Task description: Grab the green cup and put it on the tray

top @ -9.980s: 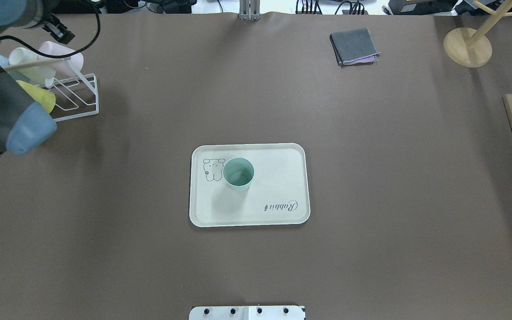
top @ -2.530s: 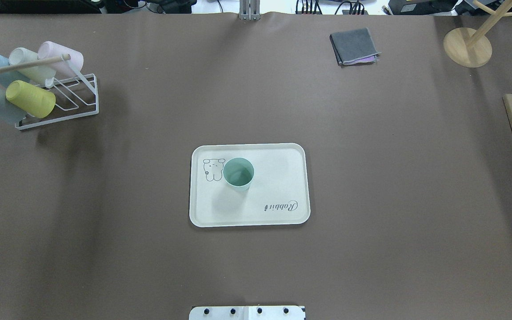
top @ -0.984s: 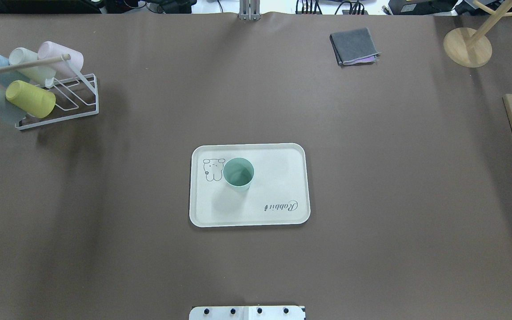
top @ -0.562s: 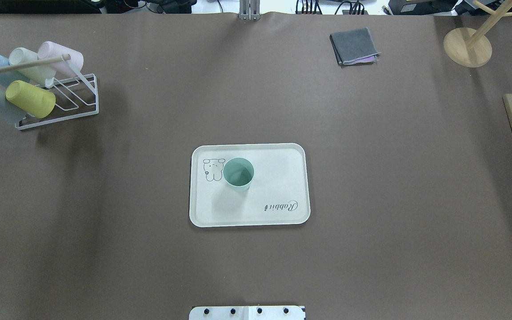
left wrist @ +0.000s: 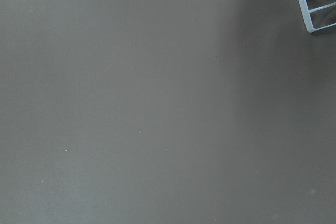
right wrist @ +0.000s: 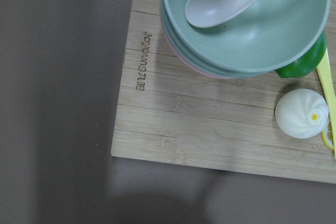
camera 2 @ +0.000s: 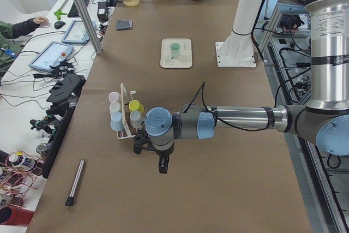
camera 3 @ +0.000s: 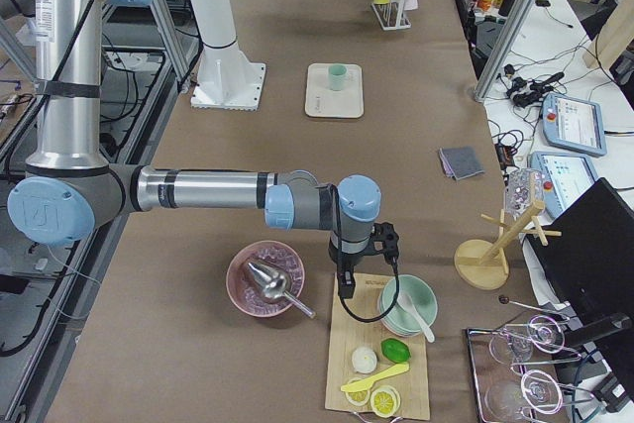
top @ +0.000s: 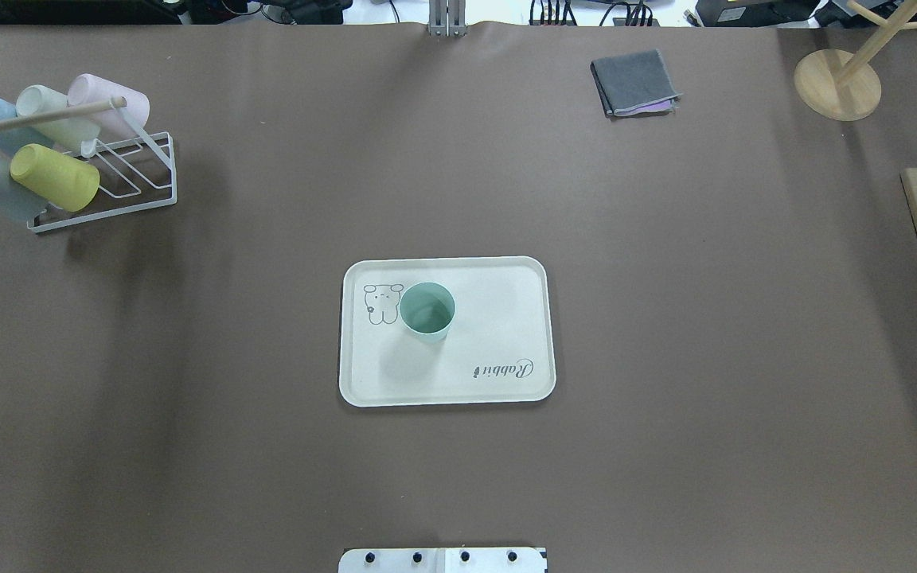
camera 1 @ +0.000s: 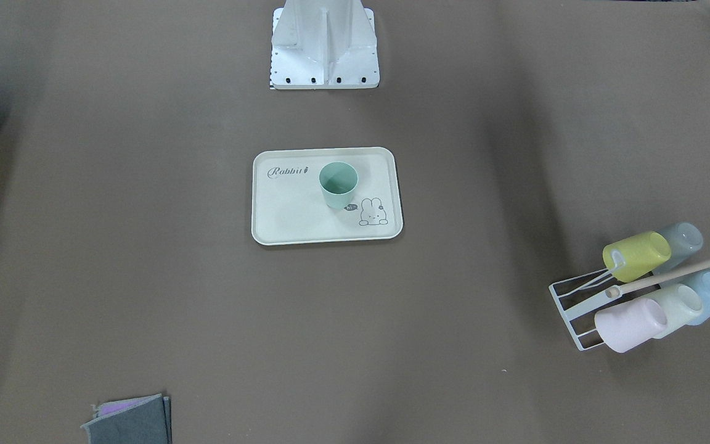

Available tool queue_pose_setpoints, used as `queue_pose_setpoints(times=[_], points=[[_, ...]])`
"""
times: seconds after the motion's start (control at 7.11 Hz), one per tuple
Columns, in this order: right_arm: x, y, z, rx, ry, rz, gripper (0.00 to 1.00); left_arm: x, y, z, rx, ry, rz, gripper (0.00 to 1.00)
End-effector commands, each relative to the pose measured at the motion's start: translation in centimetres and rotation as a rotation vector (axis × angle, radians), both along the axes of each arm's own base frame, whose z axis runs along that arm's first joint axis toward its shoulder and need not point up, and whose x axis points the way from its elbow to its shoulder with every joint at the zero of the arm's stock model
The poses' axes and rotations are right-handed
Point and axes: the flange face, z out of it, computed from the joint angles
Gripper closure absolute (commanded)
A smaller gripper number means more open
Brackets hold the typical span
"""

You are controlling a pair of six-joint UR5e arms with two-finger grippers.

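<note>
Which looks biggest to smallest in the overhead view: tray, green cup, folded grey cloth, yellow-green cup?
1. tray
2. folded grey cloth
3. green cup and yellow-green cup: too alike to rank, one upright, one on its side.

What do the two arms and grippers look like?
Both match: the left arm and right arm are silver tubes with dark grey joints and pale blue round caps, with printed labels on the upright sections. A black cable loops by each wrist. The left gripper and right gripper are small and black.
</note>
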Motion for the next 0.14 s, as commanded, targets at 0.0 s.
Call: queue_pose_setpoints(times=[0.0], points=[[0.00, 0.23, 0.29, -0.007, -0.002, 0.000, 0.00, 0.00, -0.05, -0.05, 0.002, 0.000, 0.000, 0.02]])
